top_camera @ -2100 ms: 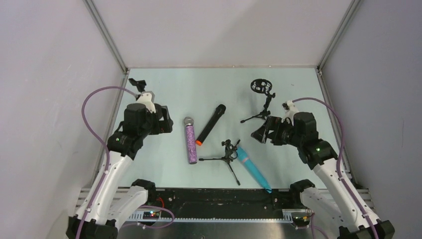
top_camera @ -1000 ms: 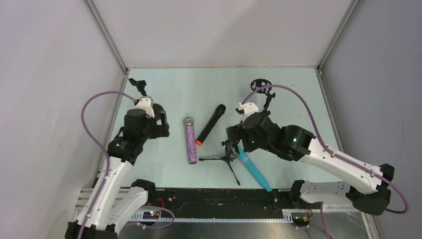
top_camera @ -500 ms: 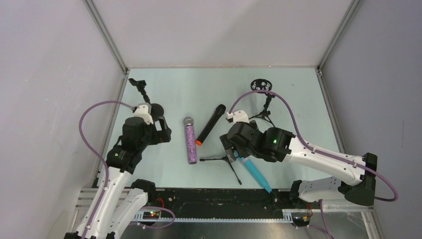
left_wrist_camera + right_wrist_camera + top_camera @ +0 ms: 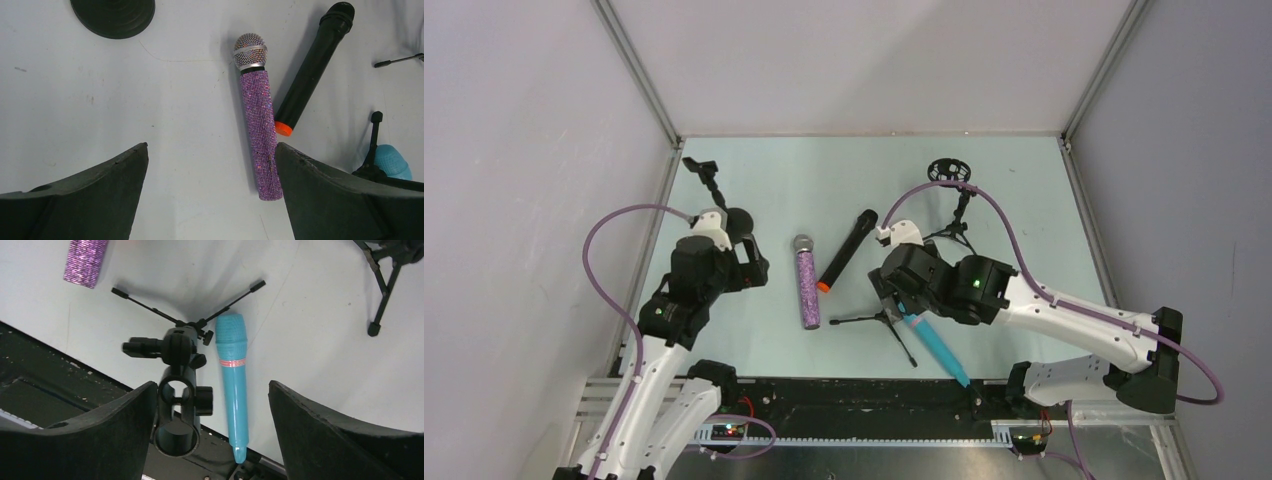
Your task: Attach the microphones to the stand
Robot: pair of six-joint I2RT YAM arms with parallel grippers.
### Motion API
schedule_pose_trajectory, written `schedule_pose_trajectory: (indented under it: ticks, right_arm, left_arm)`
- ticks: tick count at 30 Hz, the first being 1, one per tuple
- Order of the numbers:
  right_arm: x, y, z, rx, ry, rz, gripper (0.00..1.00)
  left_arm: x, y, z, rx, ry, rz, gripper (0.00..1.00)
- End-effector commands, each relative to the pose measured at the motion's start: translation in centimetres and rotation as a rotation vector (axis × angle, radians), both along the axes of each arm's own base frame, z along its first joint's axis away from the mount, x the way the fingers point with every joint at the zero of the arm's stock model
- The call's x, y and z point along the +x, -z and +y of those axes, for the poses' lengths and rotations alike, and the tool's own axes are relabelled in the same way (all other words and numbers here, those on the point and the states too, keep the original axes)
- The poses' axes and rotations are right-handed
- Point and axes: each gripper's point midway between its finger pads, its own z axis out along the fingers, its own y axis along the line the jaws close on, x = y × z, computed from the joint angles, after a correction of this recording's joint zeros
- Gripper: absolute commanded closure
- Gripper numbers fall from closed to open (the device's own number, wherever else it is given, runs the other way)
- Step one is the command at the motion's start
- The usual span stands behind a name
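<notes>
Presently the right hand point(image 4: 211, 385), spread wide and empty, is hovering over the turquoise microphone point(image 4: 232, 375) lying on the table point(image 4: 320, 355) just beside the tripod stand point(image 4: 180, 347); the grasp is calling for centring on the stand's clip point(image 4: 176, 420).

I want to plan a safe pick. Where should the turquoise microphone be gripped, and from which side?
Grip the turquoise microphone on its slim handle, below the pink band, coming down with the jaws across its width. It lies flat on the table, so only top and sides are free. The tripod stand is close beside its head, so the handle probably gives more room.
</notes>
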Motion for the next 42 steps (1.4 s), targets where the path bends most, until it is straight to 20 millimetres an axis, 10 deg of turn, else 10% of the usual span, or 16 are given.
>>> schedule_pose_trajectory:
  ticks: [1,18,42]
  right_arm:
    - [-0.1,-1.9,2.7,0.104,-0.106,-0.019,0.16]
    - [1.5,0.3,5.8,0.092,-0.172,0.006,0.32]
    - [1.3,-2.6,8.9,0.232,-0.304,-0.041,0.93]
  left_arm:
    - [0.1,-0.1,-0.2,-0.016,-0.004,-0.014,0.0]
    - [0.2,0.4,-0.4,-0.017,0.002,0.007,0.0]
    - [0.2,0.6,-0.3,-0.017,-0.001,0.014,0.0]
